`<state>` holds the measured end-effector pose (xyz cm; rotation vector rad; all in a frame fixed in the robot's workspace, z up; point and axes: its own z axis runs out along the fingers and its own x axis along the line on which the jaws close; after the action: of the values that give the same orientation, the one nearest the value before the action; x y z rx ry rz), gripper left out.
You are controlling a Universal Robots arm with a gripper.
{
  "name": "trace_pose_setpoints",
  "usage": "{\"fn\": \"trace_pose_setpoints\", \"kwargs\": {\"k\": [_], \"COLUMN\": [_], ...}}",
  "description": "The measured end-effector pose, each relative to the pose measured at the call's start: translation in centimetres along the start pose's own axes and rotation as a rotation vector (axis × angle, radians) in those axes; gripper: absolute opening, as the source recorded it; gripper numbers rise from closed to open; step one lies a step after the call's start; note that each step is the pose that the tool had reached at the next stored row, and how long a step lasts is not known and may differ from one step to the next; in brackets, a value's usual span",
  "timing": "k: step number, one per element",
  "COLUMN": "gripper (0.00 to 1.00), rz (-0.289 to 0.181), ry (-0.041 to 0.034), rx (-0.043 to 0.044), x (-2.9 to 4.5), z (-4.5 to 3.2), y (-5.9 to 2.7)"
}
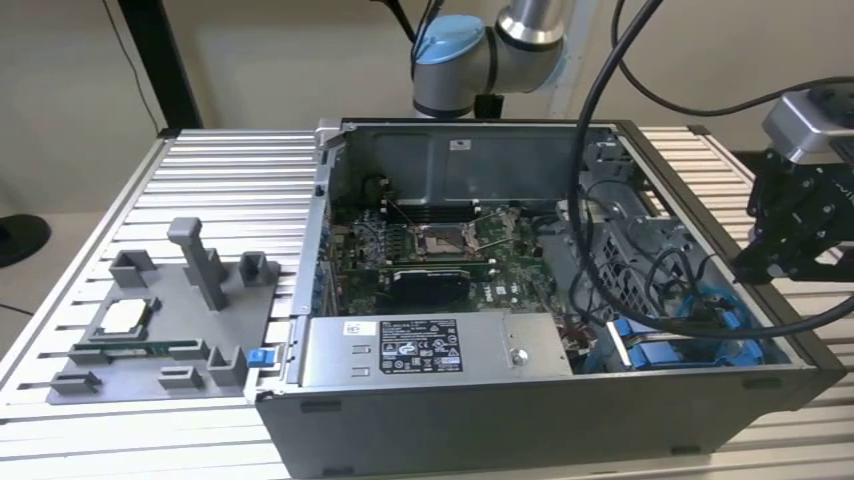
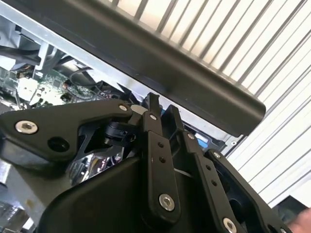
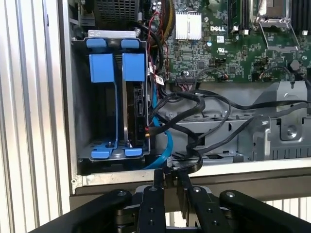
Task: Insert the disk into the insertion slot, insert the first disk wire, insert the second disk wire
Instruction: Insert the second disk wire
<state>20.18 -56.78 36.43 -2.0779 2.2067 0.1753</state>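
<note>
While the hand [image 1: 758, 268] hangs just outside the open computer case [image 1: 534, 420], at the exterior view's right, its two black fingers [image 3: 158, 177] stand a little apart and grip nothing. In both wrist views the hand [image 3: 170, 175] [image 2: 164, 109] is just beyond the case's rim, over the ribbed metal surface [image 1: 227, 170] that carries the case.

In the first wrist view the disk [image 3: 137, 104] sits edge-on inside the insertion slot [image 3: 81, 107], clipped in its blue carrier, with a second blue carrier [image 3: 102, 73] just beside it in the same cage. A blue wire [image 3: 156, 104] runs down just beside the disk's exposed edge, and a tangle of black cables [image 3: 194, 104] reaches the same edge; whether any of them is plugged into the disk I cannot tell. Beyond the cage lies the green motherboard [image 3: 233, 43].

In the exterior view the grey power supply [image 1: 427, 350] lies along the case's near wall, and a grey fixture tray [image 1: 147, 350] with upright posts rests on the surface at the exterior view's left, well apart from the hand.
</note>
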Motion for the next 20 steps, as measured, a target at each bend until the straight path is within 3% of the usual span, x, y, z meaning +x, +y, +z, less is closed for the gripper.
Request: {"fn": "trace_pose_setpoints", "kwargs": {"k": [3, 4, 11, 20], "gripper": [1.00, 0.00, 0.00, 0.00], "rz": [0.008, 0.011, 0.026, 0.036], "ry": [-0.0213, -0.0265, -0.0643, -0.1075], "rx": [0.0000, 0.0001, -0.0002, -0.0022], "x": [0.02, 0.03, 0.05, -0.04], "z": [0.01, 0.00, -0.06, -1.27], "y": [0.32, 0.45, 1.13, 2.60]}}
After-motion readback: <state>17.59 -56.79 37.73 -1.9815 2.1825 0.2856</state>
